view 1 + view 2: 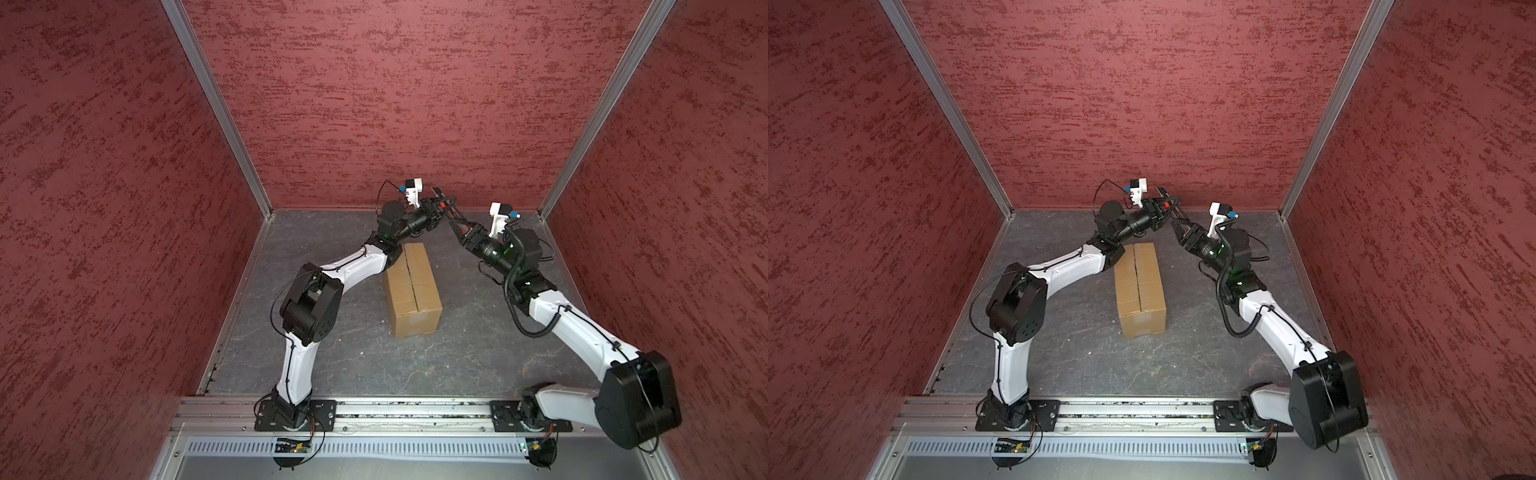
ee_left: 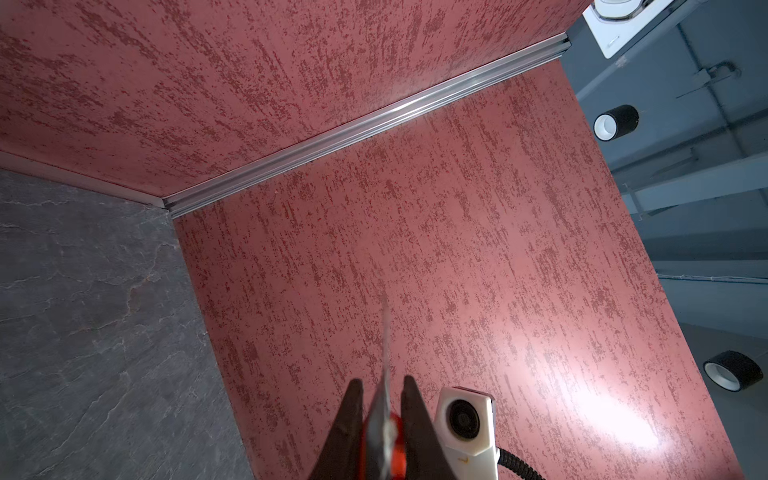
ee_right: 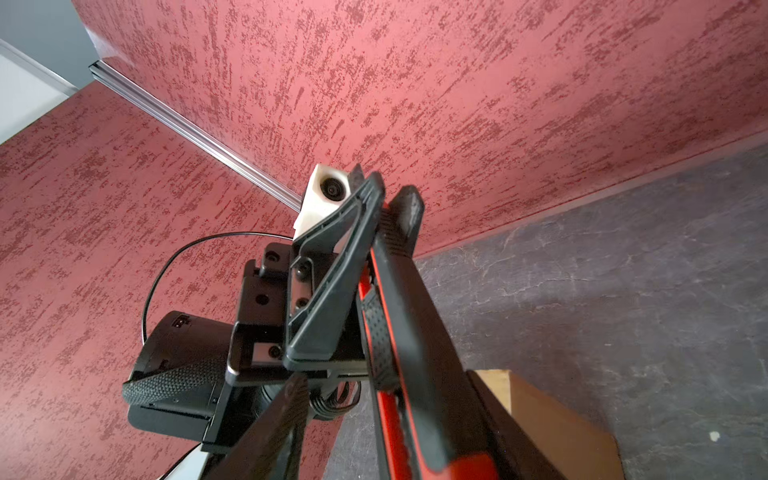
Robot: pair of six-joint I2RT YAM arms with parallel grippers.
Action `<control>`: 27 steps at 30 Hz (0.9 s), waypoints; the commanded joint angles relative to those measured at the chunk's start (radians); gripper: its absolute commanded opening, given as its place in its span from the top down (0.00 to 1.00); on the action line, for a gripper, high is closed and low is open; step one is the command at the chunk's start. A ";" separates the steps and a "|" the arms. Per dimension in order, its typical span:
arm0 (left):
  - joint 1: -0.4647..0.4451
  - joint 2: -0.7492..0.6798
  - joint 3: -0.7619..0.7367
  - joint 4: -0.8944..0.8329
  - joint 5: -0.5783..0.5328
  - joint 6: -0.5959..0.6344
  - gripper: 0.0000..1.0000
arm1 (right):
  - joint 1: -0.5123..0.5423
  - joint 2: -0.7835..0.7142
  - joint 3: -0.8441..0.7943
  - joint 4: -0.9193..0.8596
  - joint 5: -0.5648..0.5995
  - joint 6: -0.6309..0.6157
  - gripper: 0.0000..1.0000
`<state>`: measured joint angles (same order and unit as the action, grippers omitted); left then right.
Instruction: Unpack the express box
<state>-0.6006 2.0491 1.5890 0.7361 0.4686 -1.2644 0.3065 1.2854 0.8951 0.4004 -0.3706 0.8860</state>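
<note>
**Desk:** Where's the express box on your screens?

**Operator:** I have the express box (image 1: 415,291) in the middle of both top views. It lies on the grey tabletop (image 1: 353,361) with its flaps down, meeting along the centre seam. The white forearm of my left arm (image 1: 353,266) crosses over its upper left corner. In the right wrist view only one cardboard corner of it shows, at the lower right of the frame.

**Desk:** And the grippers?

**Operator:** Both are raised beyond the box's far end, in the upper middle of the frame, near the red back wall (image 1: 395,104). My left gripper (image 1: 441,204) is clamped tight on a red-and-black utility knife (image 3: 415,332). In the left wrist view the bare blade sticks out past the two dark fingers (image 2: 353,415) toward the wall. My right gripper (image 3: 386,376) has its jaws apart around the knife's handle. One finger sits just beside the handle, and I see tabletop through a gap between the handle and the other finger.

**Desk:** Is the knife touching the box?

**Operator:** No, it is up in the air, well apart from the cardboard.
</note>
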 commanded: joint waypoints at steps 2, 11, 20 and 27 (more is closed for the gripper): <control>-0.007 -0.001 -0.011 0.049 0.001 -0.014 1.00 | 0.006 0.008 0.047 0.036 0.012 0.005 0.43; -0.002 -0.001 -0.037 0.108 -0.043 -0.050 1.00 | 0.006 0.008 0.059 0.028 0.008 0.006 0.47; 0.003 0.007 0.002 0.126 -0.056 -0.068 1.00 | 0.006 0.002 0.059 0.015 0.010 0.003 0.48; -0.015 0.014 -0.004 0.149 -0.061 -0.086 1.00 | 0.005 0.011 0.077 0.014 0.005 0.000 0.48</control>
<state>-0.6022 2.0495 1.5616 0.8387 0.4118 -1.3415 0.3069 1.2957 0.9314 0.3973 -0.3702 0.8841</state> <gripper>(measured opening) 0.155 0.517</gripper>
